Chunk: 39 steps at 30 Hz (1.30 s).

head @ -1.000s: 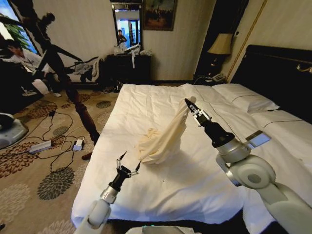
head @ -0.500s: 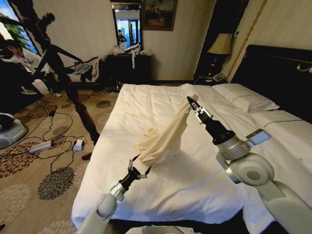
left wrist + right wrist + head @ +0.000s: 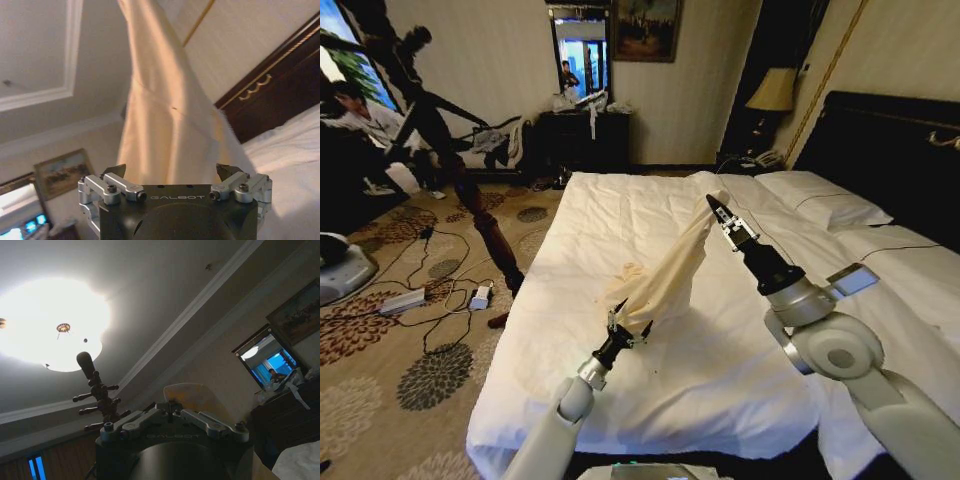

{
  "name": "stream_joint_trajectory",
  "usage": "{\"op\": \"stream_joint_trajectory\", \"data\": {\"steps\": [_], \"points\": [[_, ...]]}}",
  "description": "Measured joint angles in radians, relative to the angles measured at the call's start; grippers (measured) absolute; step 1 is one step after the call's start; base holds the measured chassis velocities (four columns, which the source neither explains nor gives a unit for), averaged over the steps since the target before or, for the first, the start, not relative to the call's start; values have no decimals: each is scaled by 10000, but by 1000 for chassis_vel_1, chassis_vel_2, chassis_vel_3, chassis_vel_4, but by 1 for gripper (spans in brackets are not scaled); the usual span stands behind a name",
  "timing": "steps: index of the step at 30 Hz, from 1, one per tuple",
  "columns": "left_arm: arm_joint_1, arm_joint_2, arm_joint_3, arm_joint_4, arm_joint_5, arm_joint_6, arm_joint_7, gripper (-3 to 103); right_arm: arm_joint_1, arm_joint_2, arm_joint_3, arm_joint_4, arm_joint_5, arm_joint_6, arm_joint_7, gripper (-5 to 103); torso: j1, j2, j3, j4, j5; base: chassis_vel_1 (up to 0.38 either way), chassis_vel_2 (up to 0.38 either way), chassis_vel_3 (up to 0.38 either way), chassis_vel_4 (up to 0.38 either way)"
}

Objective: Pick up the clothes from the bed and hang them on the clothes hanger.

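The right gripper (image 3: 714, 201) is clamped on the top end of a cream garment (image 3: 665, 275), lifting it above the bed (image 3: 720, 380) so the cloth hangs down toward seven o'clock, its bunched lower end low over the wrinkled white duvet. The left gripper (image 3: 629, 319) sits at that lower end, at about seven o'clock from the right one — its fingers (image 3: 116, 172) spread apart on either side of the cloth without closing on it.

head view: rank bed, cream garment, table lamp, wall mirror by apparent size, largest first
1. bed
2. cream garment, held up by the right gripper, left gripper open at its lower end
3-4. wall mirror and table lamp: look alike, both far off
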<state>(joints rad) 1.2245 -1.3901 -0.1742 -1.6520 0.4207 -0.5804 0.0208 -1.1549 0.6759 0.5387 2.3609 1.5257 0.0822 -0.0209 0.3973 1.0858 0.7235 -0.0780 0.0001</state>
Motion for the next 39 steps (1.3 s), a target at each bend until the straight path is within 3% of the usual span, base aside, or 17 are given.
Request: {"op": "stream_joint_trajectory", "data": {"steps": [8,19,24,26,28,31,33,35,39], "points": [[334,49,-713,-507,117,19,-484,100,15,147,-23,-84,-43,23,9,0,0,0,0,2,-1,0,0,0,0],[1116,176,-969,-1410,246,-1,-545,100,-68,224,-152,-221,-266,25,17,0,-1,0,0,1,-1,0,0,0,0],[1203,210,-1114,-1213,237,19,-548,101,-95,184,-141,-153,-287,34,19,0,-1,0,0,1,-2,0,0,0,0],[1173,135,-1089,-1056,234,30,-495,92,-95,158,-128,-131,-289,35,21,0,-1,0,0,1,-1,0,0,0,0],[1166,109,-1075,-1011,233,32,-469,92,-96,151,-121,-121,-288,37,21,0,-1,0,-1,1,-2,0,0,0,0],[1071,-43,-1013,-812,237,37,-346,76,-124,130,-97,-76,-287,48,24,0,-1,0,-1,1,-1,0,0,0,0],[1041,-67,-1000,-787,240,37,-332,76,-126,130,-96,-73,-287,48,24,0,-1,0,-1,1,-1,0,0,0,0],[922,-170,-923,-747,253,31,-325,59,-142,136,-93,-64,-292,51,25,0,-1,0,-1,1,-1,0,0,0,0],[899,-259,-856,-837,265,-3,-351,48,-202,172,-93,-70,-353,53,26,0,-1,0,-1,0,-1,0,0,0,0]]}}
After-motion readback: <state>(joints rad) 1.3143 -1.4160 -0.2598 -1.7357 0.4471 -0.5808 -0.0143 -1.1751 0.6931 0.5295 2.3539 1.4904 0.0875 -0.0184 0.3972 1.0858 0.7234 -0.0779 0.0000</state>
